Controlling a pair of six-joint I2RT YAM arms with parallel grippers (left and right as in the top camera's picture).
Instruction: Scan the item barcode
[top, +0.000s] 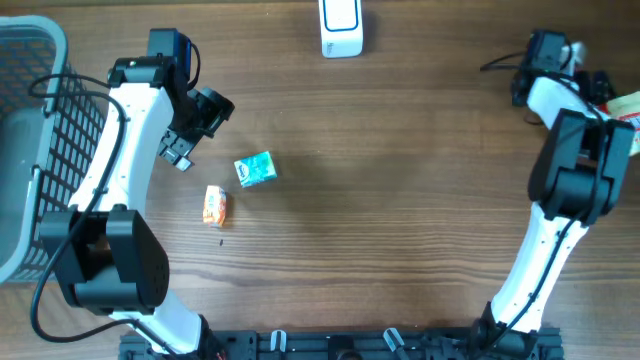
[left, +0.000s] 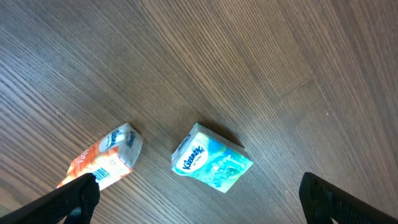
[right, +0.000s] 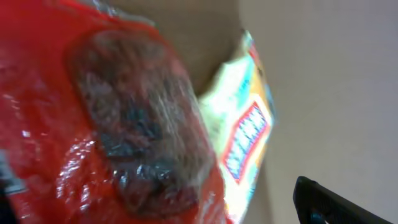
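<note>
Two packs on left of table (top: 400, 200) | teal Kleenex pack (top: 255, 168), orange pack (top: 215, 204) at its 7 o'clock | left hand (top: 200, 133) released, empty | right hand (top: 598, 88) right up against red wrapper (right: 112, 124), grip: can't tell

Overhead: straight down from high above the wooden table (top: 400, 200), most of its top in frame. Left wrist: slanted down, near the tabletop toward its left side, sharing with overhead the teal Kleenex pack (top: 255, 169) and orange packet (top: 215, 205). Right wrist: hard up against a red wrapper (right: 93, 143), blurred, by the right edge.
</note>
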